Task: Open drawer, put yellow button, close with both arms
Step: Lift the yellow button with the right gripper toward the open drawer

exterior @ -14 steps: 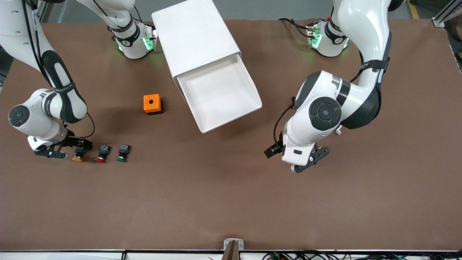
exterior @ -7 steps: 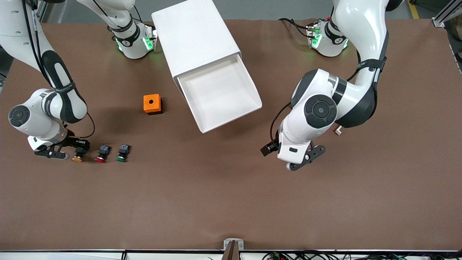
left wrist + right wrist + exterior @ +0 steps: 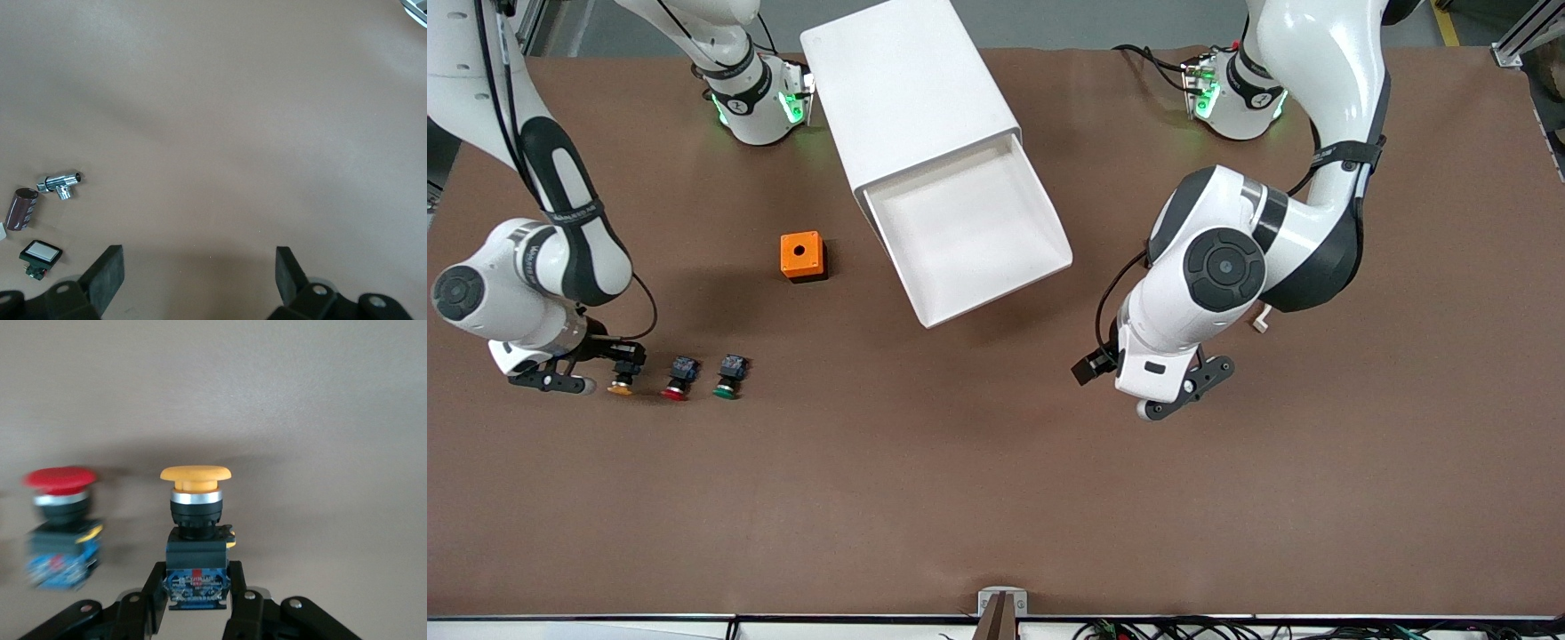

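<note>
Yellow button [image 3: 195, 475], at the frame's lower left on the desk [image 3: 960, 498], sits clenched in the right gripper [image 3: 197, 603] jaws for carrying to the open drawer [image 3: 969, 233], while the left gripper [image 3: 199, 270] waits, jaws released.

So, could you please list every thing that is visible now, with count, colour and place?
cabinet: one, white, between the arm bases.
drawer: one, white, pulled open, empty.
orange box: one, beside the drawer, toward the right arm's end.
yellow button: one, first in the button row.
red button: one, middle of the row.
green button: one, last in the row.
small parts: three, metal, brown, white-faced, in the left wrist view.
table: one, brown.
right gripper: jaws shut on the yellow button.
left gripper: jaws open, over bare table.
</note>
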{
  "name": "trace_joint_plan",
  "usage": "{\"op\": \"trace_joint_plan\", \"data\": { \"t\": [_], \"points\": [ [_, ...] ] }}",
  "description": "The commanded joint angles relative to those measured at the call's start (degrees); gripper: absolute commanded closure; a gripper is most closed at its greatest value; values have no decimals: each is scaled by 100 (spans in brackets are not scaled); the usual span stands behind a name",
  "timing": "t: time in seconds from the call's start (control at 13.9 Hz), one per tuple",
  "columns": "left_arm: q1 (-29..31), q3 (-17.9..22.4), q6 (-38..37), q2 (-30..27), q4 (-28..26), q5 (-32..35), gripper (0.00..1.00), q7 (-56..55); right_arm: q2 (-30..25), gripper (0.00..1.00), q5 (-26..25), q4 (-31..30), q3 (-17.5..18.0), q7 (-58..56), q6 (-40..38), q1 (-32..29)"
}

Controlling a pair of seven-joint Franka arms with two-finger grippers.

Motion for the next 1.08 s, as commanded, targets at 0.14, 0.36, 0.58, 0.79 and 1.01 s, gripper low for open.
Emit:
{"op": "trace_joint_plan", "data": {
  "t": [0.14, 0.36, 0.58, 0.79, 1.01],
  "points": [
    [28, -16, 52, -146, -144, 44, 0, 87, -1040, 100, 505, 1008, 43, 590, -2784, 192],
    [28, -16, 52, -155, -144, 44, 0, 78, -1419, 100, 497, 1763, 35, 1688, -4111, 658],
    [28, -16, 52, -155, -135, 44, 0, 87, -1682, 100, 540, 2292, 44, 2322, -4957, 877],
    [28, -16, 95, -216, -144, 53, 0, 95, -2043, 100, 671, 2293, 44, 3059, -5239, 1263],
    [28, -16, 175, -243, -135, 70, 0, 95, -2350, 100, 996, 2302, 52, 4218, -5214, 1633]
  ]
}}
